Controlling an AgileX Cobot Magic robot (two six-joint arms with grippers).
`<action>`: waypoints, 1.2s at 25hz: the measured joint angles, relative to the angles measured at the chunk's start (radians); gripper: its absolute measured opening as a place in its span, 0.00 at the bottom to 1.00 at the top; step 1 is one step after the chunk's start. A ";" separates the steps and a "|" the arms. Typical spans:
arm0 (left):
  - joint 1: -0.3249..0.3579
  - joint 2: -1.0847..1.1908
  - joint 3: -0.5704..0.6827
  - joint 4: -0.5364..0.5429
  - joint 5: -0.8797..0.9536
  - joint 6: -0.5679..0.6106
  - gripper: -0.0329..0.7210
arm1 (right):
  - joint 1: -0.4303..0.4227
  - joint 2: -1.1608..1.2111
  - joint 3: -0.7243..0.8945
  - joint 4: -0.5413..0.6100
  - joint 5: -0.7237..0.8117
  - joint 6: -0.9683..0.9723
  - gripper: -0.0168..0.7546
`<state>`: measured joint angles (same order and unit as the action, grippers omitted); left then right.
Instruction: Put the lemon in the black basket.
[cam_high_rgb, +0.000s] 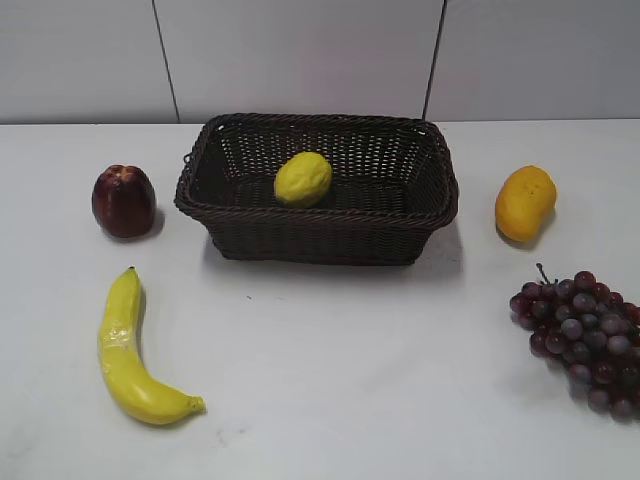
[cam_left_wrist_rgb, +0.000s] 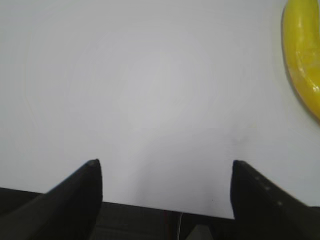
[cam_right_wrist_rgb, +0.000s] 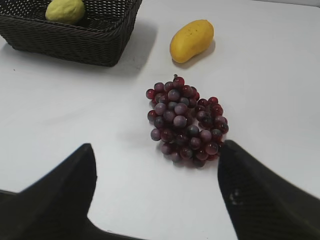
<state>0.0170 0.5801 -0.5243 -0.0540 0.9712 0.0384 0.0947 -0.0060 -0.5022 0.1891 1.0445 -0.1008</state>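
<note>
**Lemon's sitting in the basket, both grippers hanging back**

The lemon is inside the black basket, lying on the woven floor a bit left of centre and toward the front wall. The right wrist view catches it too, just the top of it over the rim in the upper left corner.

The basket sits at the back middle of the white counter. Around it: a dark red apple just off its left side, an orange-yellow mango off to the right, a banana lying front left, and a bunch of purple grapes front right — none of them touching the basket.

Neither arm shows up in the exterior view. The left gripper has its jaws spread wide over bare counter, nothing between them, with the banana peeking in at the right edge of its view. The right gripper is the same deal — jaws spread apart and empty, hovering near the grapes, with the mango and the basket further off.
</note>
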 joint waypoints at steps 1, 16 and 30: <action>0.000 -0.023 0.000 -0.001 -0.004 0.000 0.83 | 0.000 0.000 0.000 0.000 0.000 0.000 0.76; 0.000 -0.169 0.027 -0.040 -0.073 0.000 0.83 | 0.000 0.000 0.000 0.000 0.000 0.000 0.76; 0.000 -0.447 0.030 0.002 0.107 0.000 0.83 | 0.000 0.000 0.000 0.000 0.000 0.000 0.76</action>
<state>0.0170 0.1327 -0.4948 -0.0520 1.0785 0.0384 0.0947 -0.0060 -0.5022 0.1891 1.0445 -0.1008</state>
